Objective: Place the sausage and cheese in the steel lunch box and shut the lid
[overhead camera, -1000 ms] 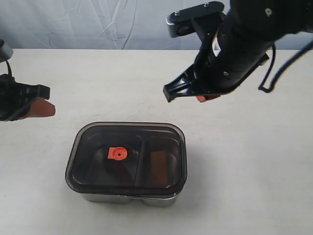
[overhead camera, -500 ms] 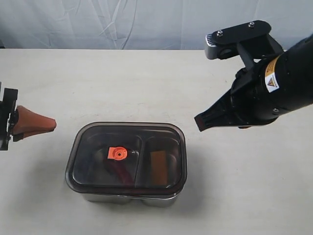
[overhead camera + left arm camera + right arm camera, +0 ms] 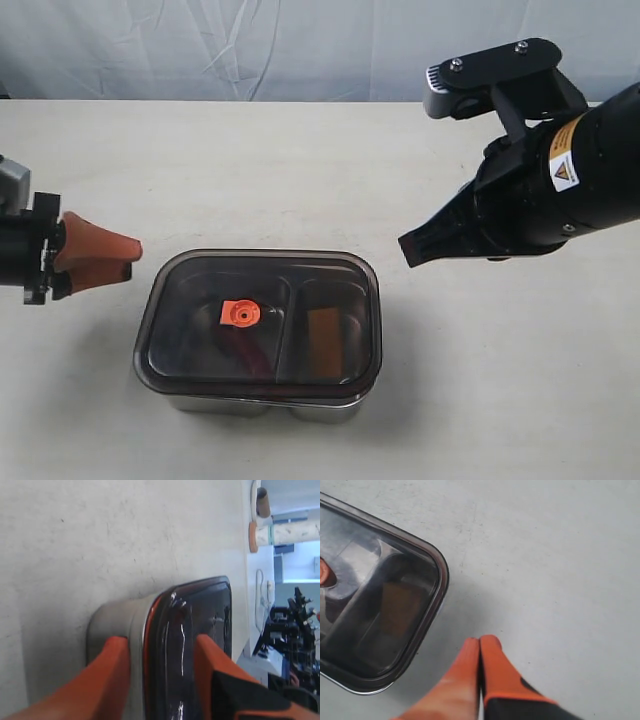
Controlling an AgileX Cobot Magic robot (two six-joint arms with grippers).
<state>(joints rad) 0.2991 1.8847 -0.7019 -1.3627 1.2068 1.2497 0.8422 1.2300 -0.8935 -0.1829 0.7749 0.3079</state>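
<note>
Just left of the steel lunch box (image 3: 250, 405) the left claw (image 3: 130, 258) hangs, spread apart, pointing at the box's near end; the lid (image 3: 200, 275) sits on the box, covering both compartments; through it the sausage (image 3: 240, 350) shows in the left one, the cheese (image 3: 322, 340) in the right; right of the box the right claw (image 3: 408, 250) hovers above the counter (image 3: 500, 380), pinched together.

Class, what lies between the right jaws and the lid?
Only bare table between the right jaws and the lid; the right wrist view shows it.
</note>
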